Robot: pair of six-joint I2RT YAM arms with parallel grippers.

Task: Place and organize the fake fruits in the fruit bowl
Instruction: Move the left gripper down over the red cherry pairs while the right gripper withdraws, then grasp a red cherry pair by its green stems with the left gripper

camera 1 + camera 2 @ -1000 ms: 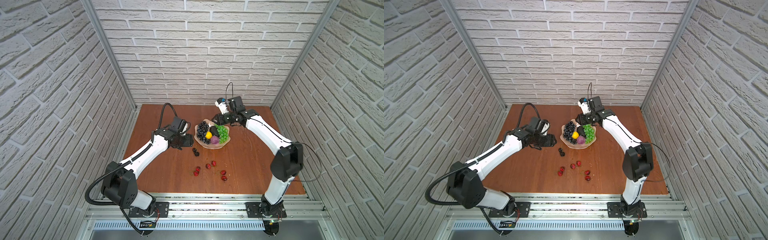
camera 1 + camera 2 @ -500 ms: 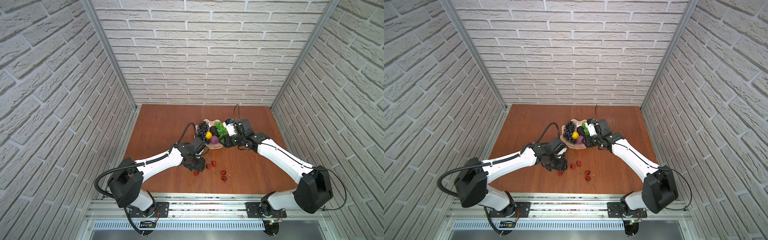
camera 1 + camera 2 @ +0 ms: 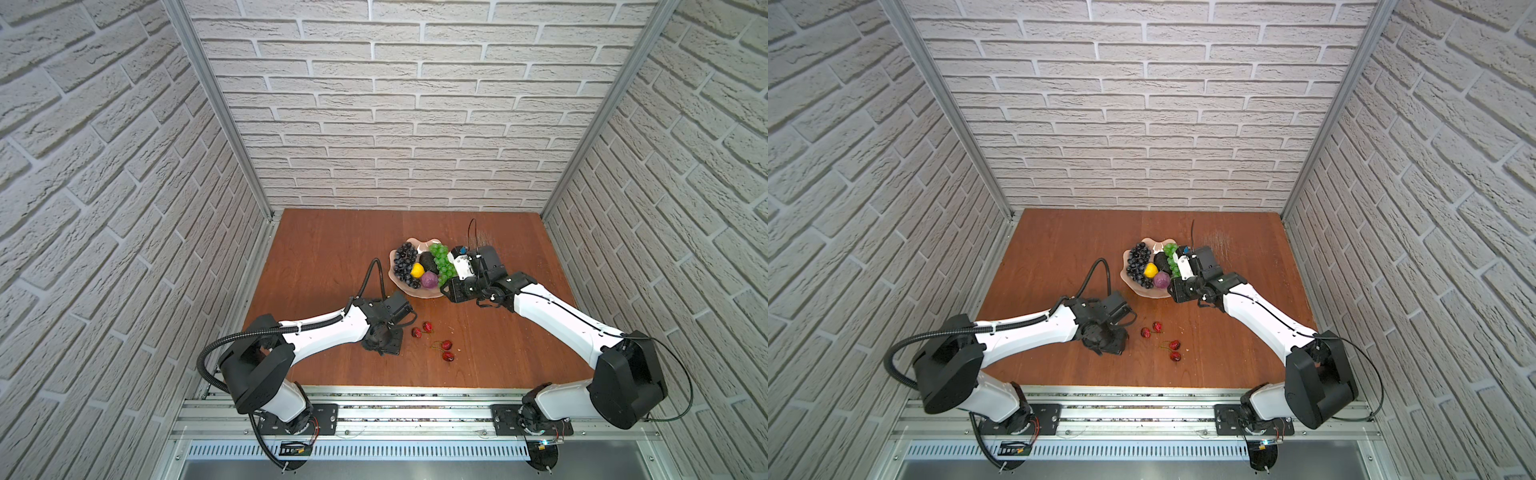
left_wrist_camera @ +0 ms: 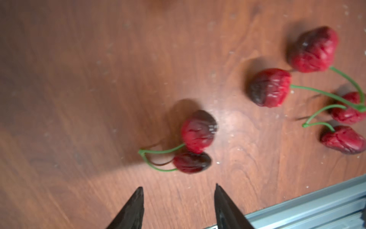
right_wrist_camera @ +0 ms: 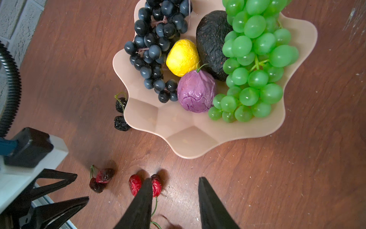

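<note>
The peach fruit bowl (image 5: 178, 126) (image 3: 415, 294) holds dark grapes (image 5: 156, 43), a lemon (image 5: 182, 57), an avocado (image 5: 212, 41), a purple fruit (image 5: 196, 91) and green grapes (image 5: 255, 65). Two black cherries (image 5: 121, 123) lie against its rim. My left gripper (image 4: 178, 187) (image 3: 384, 347) is open and empty, low over the table, with a dark red cherry pair (image 4: 196, 138) just ahead of its tips. More red cherries (image 3: 427, 327) (image 4: 269, 87) lie beside them. My right gripper (image 5: 174, 178) (image 3: 451, 296) hangs open and empty by the bowl's front right.
The metal rail (image 4: 316, 200) at the table's front edge runs close to my left gripper. Brick walls (image 3: 415, 124) close in the back and both sides. The left arm's black cable (image 3: 370, 274) loops up next to the bowl.
My left arm has swung from beside the bowl to the front cherries, jaws narrowing a little. My right arm has come from behind the bowl to its front right.
</note>
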